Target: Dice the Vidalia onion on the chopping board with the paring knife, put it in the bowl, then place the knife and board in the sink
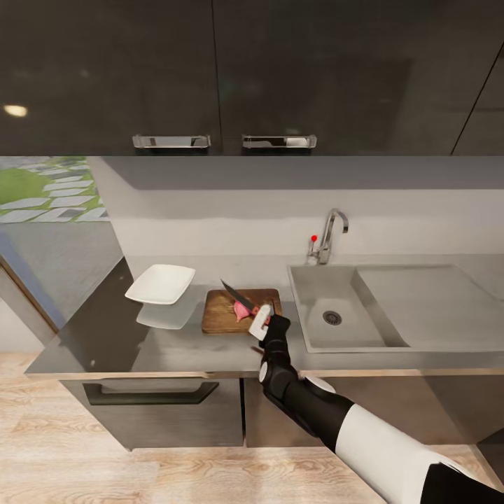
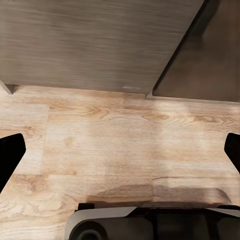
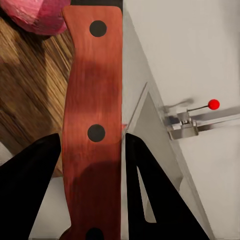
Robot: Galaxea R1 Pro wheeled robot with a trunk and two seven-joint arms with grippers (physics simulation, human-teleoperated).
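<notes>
The pink Vidalia onion point(image 1: 242, 311) lies on the brown chopping board point(image 1: 222, 315) on the grey countertop point(image 1: 175, 346), left of the sink point(image 1: 371, 280). My right gripper point(image 1: 262, 319) is shut on the paring knife's red-orange handle point(image 3: 95, 100) at the board's right end. The dark blade point(image 1: 234, 293) points back-left, just over the onion point(image 3: 37, 15). Further left on the counter stands the white bowl point(image 1: 161, 283). My left gripper point(image 2: 120, 155) hangs open over the wooden floor, with nothing between its fingers point(image 2: 10, 155).
A chrome faucet point(image 1: 330, 234) with a red knob point(image 3: 213, 104) stands behind the basin. Dark wall cabinets point(image 1: 224, 77) hang above the counter. Cabinet fronts point(image 2: 100, 45) and the robot's base point(image 2: 150, 225) show near the left gripper.
</notes>
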